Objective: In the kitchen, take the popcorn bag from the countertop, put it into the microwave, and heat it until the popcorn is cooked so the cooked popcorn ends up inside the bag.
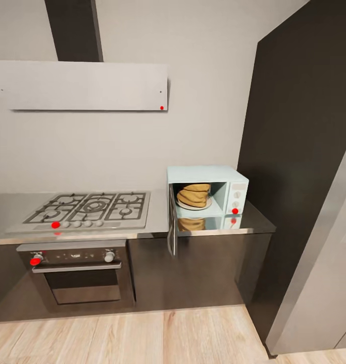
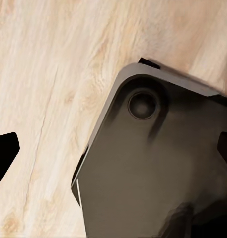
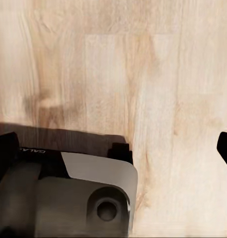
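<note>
Even soft light, slight blur, glossy countertop (image 1: 253, 222) reflections.

A gas hob (image 1: 87, 208) sits in the surface (image 1: 157, 222). Below it is a black oven (image 1: 77, 275), above it a pale hood (image 1: 82, 86), right of it a tall dark cabinet (image 1: 299, 151). Light wood floor (image 1: 127, 336) lies beneath.

The popcorn bag (image 1: 194, 195) sits on a plate inside the open microwave (image 1: 208, 194).
</note>
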Tool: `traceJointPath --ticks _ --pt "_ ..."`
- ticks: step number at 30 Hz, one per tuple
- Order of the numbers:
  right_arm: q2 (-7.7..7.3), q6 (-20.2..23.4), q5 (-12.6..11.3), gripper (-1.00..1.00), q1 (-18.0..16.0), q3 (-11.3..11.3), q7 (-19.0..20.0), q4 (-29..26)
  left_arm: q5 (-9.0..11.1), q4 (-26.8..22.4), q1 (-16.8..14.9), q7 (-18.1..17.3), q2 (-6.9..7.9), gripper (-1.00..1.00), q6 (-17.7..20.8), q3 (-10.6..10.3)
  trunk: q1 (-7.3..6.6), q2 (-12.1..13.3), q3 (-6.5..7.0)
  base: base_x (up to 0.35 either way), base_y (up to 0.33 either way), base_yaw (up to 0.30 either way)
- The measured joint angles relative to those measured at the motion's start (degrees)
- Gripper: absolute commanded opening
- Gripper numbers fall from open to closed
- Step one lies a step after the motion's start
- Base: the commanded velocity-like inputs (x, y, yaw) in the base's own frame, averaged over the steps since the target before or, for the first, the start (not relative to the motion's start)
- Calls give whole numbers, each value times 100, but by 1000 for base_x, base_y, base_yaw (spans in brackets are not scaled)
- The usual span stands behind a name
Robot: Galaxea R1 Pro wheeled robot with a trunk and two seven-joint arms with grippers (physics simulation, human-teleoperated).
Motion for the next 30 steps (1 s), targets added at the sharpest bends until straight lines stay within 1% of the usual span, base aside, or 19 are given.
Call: traceJointPath --ticks 3,5,7,9,11,12,13,14,15,16,19,20,21,22,23,24,26,28,30 --pt "5 -188 -3 100 340 3 -51 124 -6 -758 0 16 -25 100 62 0 0 0 0 0 0 0" --pt "3 -236 -9 100 539 -4 -63 147 -29 -1625 -2 15 -50 100 260 -13 0 0 1 0 0 0" --pt "8 -251 -20 100 598 -11 -66 159 -11 -3153 -5 -1 -99 100 1230 -17 0 1 2 0 0 0" --pt "33 -253 -35 100 620 -17 -68 163 -8 -5153 -16 -19 -167 100 2578 -15 0 1 2 0 0 0" --pt "53 -252 -39 100 625 -18 -67 164 67 -6266 -199 -24 -179 100 3224 -17 0 2 2 0 0 0" --pt "55 -248 -40 100 626 -20 -67 164 150 -6696 -518 -21 -184 100 3407 -18 0 1 3 0 0 0" --pt "58 -250 -40 100 627 -25 -67 164 254 -6963 -927 -25 -197 100 3503 -21 0 1 3 0 0 0" --pt "60 -254 -40 100 627 -26 -70 164 301 -7077 -1184 -34 -221 100 3517 -29 0 2 3 0 0 0" --pt "63 -257 -40 100 627 -27 -69 164 317 -7121 -1314 -39 -264 100 3511 -41 0 1 2 0 0 0" --pt "67 -259 -40 100 627 -27 -68 164 323 -7180 -1426 -44 -351 100 3499 -63 0 1 2 0 0 0" --pt "84 -262 -34 100 627 -21 -67 164 297 -7465 -1538 -46 -447 100 3394 -91 0 1 2 0 0 0" --pt "84 -262 -33 100 627 -21 -67 164 281 -7813 -1565 -34 -466 100 3315 -193 -1 1 2 0 0 0" --pt "81 -262 -35 100 627 -24 -67 165 265 -7978 -1574 -22 -474 100 3280 -376 0 1 2 0 0 -145" --pt "85 -261 -48 100 628 -35 -66 164 -68 -8109 -1582 50 -484 100 3235 -767 0 1 2 0 0 -211" --pt "92 -256 -61 100 628 -42 -66 163 -430 -8128 -1583 71 -492 100 3221 -863 0 1 3 0 0 -230" --pt "95 -255 -65 100 628 -44 -66 163 -573 -8132 -1584 82 -512 100 3216 -888 0 1 5 0 0 -237" --pt "99 -254 -67 100 628 -45 -66 163 -701 -8135 -1584 184 -550 100 3213 -970 0 1 9 0 0 -240" --pt "99 -254 -67 100 628 -45 -66 163 -716 -8136 -1584 329 -561 100 3213 -1000 0 1 13 3 0 -241" --pt "98 -254 -67 100 628 -45 -66 163 -723 -8137 -1583 611 -558 100 3215 -1175 -1 1 17 94 0 -161"
